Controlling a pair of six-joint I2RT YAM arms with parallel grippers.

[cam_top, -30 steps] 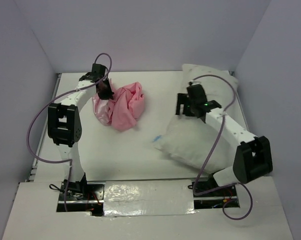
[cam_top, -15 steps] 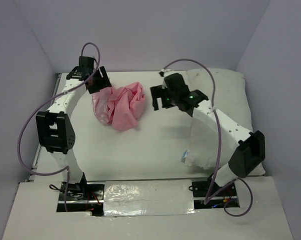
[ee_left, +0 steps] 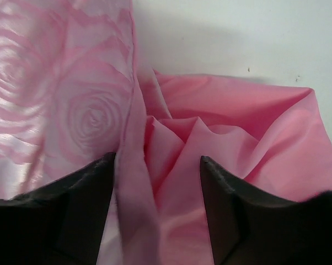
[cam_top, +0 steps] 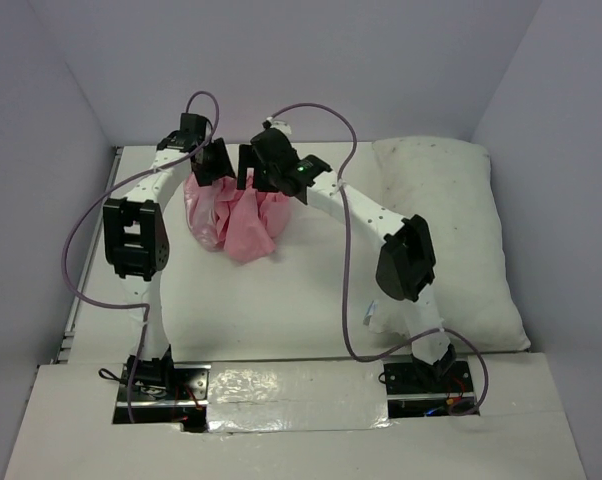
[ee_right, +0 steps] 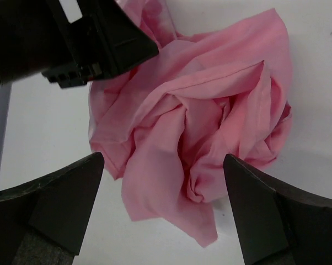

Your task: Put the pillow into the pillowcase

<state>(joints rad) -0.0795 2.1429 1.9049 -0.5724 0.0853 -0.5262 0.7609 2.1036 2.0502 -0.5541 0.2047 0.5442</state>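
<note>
Poised at the bunched pillowcase, toward far left of table: left gripper spread astride a fold, right gripper spread wide just above; pillow well apart to the right, long axis running near to far

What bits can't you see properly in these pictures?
- Pillowcase opening: every view, lost in its own crumpled folds.
- Pillowcase near part: left wrist view, behind the left fingers.
- Pillow left edge: top view, partly under the right arm.
- Pillow: outside both wrist views.
</note>
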